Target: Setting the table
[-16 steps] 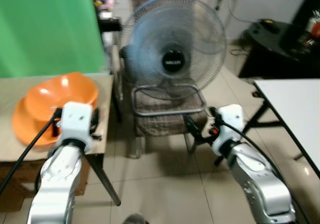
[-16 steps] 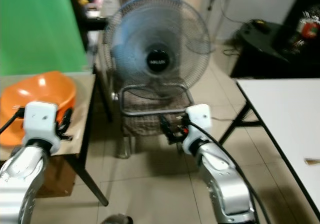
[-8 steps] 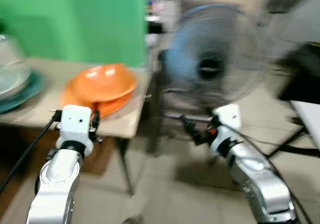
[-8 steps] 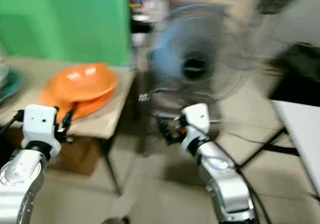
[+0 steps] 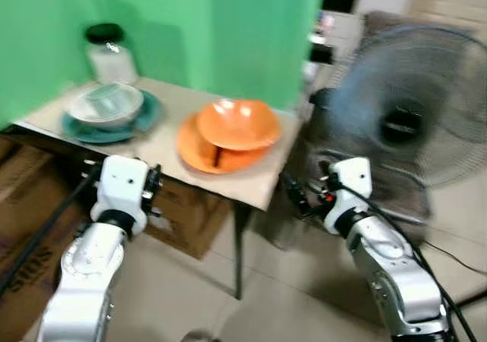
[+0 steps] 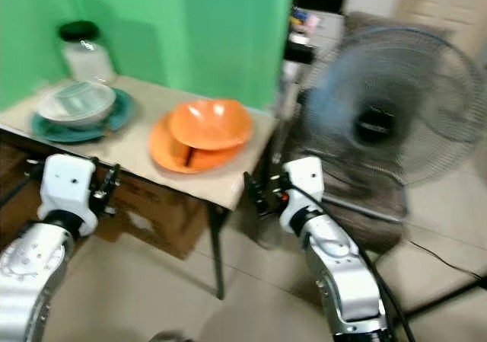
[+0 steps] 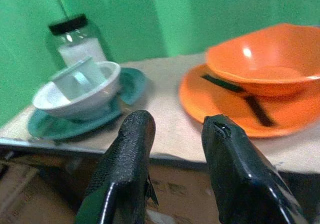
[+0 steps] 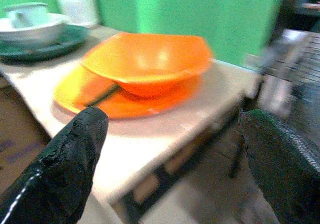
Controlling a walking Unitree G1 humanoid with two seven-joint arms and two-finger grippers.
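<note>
My left tool (image 7: 172, 134) hangs just short of the table (image 5: 163, 148) edge, fingers a small gap apart, holding nothing. My right tool (image 8: 170, 159) sits off the table's corner at 3 o'clock, spread wide and empty. On the beige table, at 12 o'clock, an orange bowl (image 5: 237, 123) rests tilted on an orange plate (image 5: 199, 153). At 10 o'clock a white bowl (image 5: 105, 103) sits on a teal plate (image 5: 144, 119), a black-lidded jar (image 5: 109, 54) behind. Beyond, a green backdrop (image 5: 213, 30); at 2 o'clock, a standing fan (image 5: 407, 113).

Bare tabletop (image 5: 163, 153) between plates (fan (image 5: 407, 121) rightward)
</note>
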